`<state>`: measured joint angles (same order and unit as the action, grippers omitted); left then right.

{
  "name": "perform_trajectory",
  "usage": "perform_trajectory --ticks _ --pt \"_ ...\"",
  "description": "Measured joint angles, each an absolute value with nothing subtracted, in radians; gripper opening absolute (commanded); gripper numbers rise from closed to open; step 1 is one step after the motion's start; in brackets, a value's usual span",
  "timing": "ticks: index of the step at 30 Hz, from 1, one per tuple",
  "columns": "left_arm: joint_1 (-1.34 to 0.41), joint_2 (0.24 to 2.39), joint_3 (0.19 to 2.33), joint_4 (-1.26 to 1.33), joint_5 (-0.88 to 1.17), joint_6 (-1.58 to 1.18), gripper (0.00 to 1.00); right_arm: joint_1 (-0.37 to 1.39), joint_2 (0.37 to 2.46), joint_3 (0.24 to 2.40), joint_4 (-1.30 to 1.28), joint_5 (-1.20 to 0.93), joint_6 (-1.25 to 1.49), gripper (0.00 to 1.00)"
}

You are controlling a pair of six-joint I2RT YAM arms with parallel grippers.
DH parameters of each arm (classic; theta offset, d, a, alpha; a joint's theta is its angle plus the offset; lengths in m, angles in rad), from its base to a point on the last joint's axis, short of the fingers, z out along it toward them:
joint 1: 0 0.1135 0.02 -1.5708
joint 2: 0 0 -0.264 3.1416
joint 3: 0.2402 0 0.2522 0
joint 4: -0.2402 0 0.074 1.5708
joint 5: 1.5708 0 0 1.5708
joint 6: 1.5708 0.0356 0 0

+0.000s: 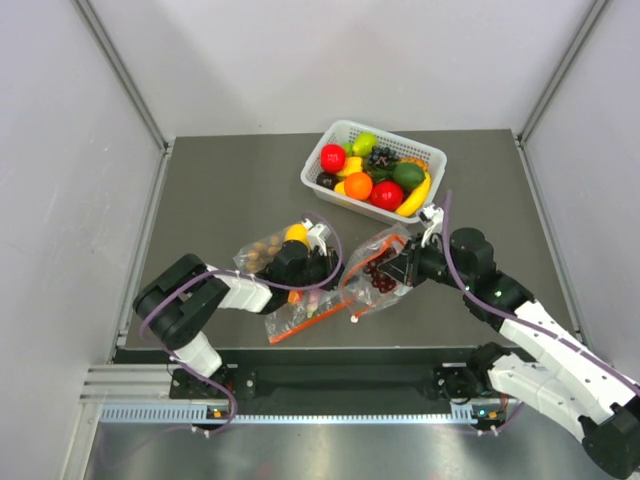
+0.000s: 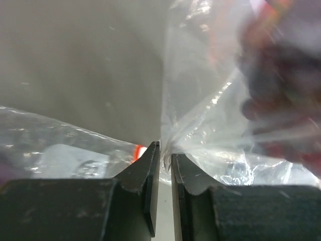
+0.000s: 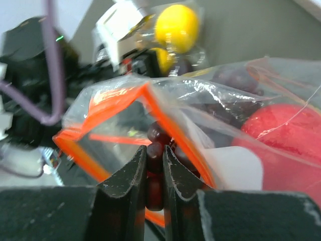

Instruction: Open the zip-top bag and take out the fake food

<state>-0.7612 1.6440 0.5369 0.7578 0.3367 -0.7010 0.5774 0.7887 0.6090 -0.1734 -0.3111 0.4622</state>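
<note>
Zip-top bag (image 1: 383, 262) sits near the basket (image 1: 436, 156), on its arm side, right gripper (image 3: 154, 153) clamped on the dark red grapes inside, left gripper (image 2: 165, 148) pinching the film: mouth looks open, fake food (image 1: 378, 276) not yet out.

Open room is seen on the table (image 1: 220, 180) at the far left, but the back middle is blocked by a basket (image 1: 318, 152).

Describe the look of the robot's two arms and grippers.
Left arm and right arm: white shells with black joints, a purple cable looped along each. Left gripper and right gripper: two flat dark fingers with tapered, notched tips.
</note>
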Motion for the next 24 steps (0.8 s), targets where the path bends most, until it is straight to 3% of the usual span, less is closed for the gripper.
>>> perform_trajectory --ticks 12,24 --pt "-0.707 1.686 0.569 0.756 0.438 -0.756 0.18 0.566 0.839 0.632 -0.179 -0.637 0.430 0.00" --pt "-0.667 1.725 0.588 0.772 0.540 -0.803 0.16 0.551 0.861 0.678 -0.218 -0.804 0.361 0.00"
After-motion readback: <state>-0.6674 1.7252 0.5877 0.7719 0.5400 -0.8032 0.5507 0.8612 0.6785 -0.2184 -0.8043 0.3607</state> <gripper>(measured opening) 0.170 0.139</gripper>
